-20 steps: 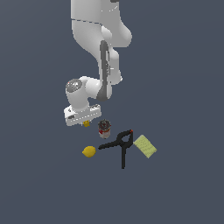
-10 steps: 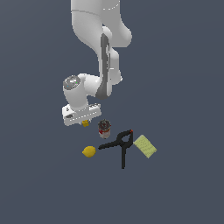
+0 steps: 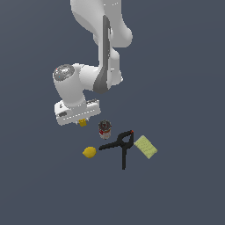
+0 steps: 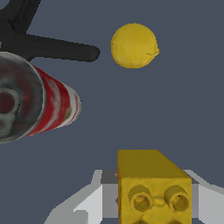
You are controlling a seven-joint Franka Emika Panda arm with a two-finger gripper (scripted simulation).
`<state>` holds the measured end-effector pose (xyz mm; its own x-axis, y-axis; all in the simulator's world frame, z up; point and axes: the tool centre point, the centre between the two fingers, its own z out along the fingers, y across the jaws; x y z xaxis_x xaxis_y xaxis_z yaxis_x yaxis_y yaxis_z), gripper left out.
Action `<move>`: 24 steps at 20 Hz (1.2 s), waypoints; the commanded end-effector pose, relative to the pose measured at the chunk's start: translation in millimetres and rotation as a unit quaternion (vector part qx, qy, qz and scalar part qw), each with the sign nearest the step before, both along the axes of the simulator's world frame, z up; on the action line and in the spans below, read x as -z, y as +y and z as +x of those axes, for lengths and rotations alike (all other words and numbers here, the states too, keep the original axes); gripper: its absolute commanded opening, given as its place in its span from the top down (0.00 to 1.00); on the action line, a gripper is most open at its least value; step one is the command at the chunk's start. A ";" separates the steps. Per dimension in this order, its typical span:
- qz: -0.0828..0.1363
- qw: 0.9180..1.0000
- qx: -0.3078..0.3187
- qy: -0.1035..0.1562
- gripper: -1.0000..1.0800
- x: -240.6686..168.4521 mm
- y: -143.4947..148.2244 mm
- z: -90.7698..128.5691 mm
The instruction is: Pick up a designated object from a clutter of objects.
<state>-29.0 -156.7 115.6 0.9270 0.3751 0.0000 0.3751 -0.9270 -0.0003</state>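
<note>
gripper (image 4: 153, 199) closed on knobbed yellow block (image 4: 151, 186) | block lifted slightly since 1 s ago, now above floor beside can (image 3: 104, 128) | lemon (image 3: 89, 152), clamp (image 3: 119, 146) unmoved | pick nearly complete

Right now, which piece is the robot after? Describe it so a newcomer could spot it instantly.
Start at the white arm and follow it down to the tool: the yellow block sits between its fingers. It is mustard-yellow, boxy, with small round knobs on one face, unlike the smooth round lemon and the red-and-white can nearby.
</note>
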 end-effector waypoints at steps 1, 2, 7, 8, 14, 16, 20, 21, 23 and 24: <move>0.000 1.000 0.000 0.000 1.00 -22.5 0.4 11.6; 0.000 1.000 0.000 0.000 1.00 -31.3 0.6 16.4; 0.000 1.000 0.000 0.000 1.00 -75.7 1.2 40.8; 0.000 1.000 0.000 0.000 1.00 -84.6 1.4 45.8; 0.000 1.000 0.000 0.000 1.00 -135.6 1.8 74.9; 0.000 1.000 0.000 0.000 1.00 -150.7 1.9 83.7; 0.000 1.000 0.000 0.000 1.00 -178.2 2.0 100.1; 0.000 1.000 0.000 0.000 1.00 -184.6 2.0 104.0; 0.000 1.000 0.000 0.000 1.00 -196.8 2.0 111.4; 0.000 1.000 0.000 0.000 1.00 -202.6 2.0 115.0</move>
<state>80.5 -154.7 308.7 0.9270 0.3751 0.0004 0.3751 -0.9270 0.0002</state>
